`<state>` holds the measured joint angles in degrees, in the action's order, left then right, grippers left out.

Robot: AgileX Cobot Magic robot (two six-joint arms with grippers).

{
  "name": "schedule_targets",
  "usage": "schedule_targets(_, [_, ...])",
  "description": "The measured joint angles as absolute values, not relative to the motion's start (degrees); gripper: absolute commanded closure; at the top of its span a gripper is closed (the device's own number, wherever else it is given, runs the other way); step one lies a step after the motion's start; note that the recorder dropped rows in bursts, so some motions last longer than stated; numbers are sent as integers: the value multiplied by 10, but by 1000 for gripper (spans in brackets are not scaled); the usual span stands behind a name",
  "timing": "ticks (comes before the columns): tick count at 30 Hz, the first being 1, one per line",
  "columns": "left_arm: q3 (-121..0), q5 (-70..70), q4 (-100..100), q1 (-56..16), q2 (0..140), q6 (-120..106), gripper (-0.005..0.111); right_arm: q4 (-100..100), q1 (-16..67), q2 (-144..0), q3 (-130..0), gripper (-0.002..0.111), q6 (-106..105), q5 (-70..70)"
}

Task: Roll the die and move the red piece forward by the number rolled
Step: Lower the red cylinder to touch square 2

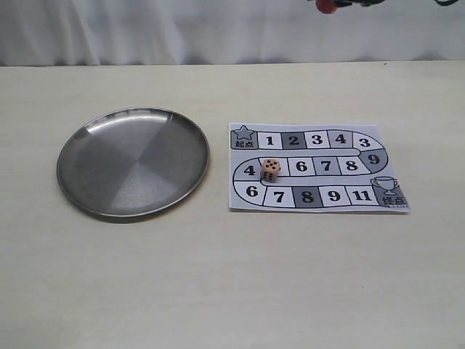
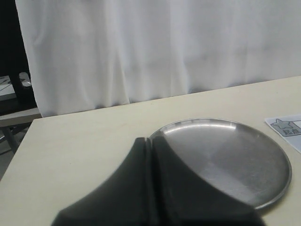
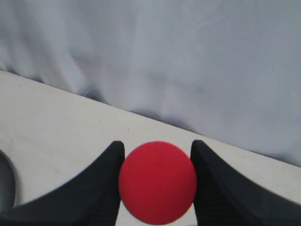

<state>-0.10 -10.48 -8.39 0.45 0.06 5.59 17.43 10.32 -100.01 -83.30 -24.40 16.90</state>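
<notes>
Red fills the gap in the right gripper (image 3: 157, 145): we see the red piece (image 3: 157, 182) pinched between its two dark fingers (image 3: 106, 188), which touch it on either side. In the exterior view the same piece (image 1: 327, 6) shows at the very top edge, in front of the curtain and well apart from the board. The left gripper (image 2: 149, 141) has its fingers pressed together with only a thin seam between them, and it holds nothing. It hangs high, well in front of the metal plate (image 2: 225, 160).

On the pale desk (image 1: 232, 276) the round steel plate (image 1: 132, 163) lies just beside the paper board (image 1: 327, 166), not touching it. The die (image 1: 270, 169) sits on the board's middle row, between squares 4 and 6. We cannot count its top pips with certainty. A white curtain (image 3: 188, 56) hangs behind the desk.
</notes>
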Motion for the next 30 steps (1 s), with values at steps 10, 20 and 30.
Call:
schedule_targets(10, [-1,-105,-84,4,1,56,107,173,76,-1104,-833,104,-237,221])
schedule_targets(20, [-1,-105,-84,4,1,56,107,174,76,-1232,-800,104,-234,216])
schedule_targets(30, [-1,-105,-84,4,1,56,107,175,79,-1236,-800,104,-234,200])
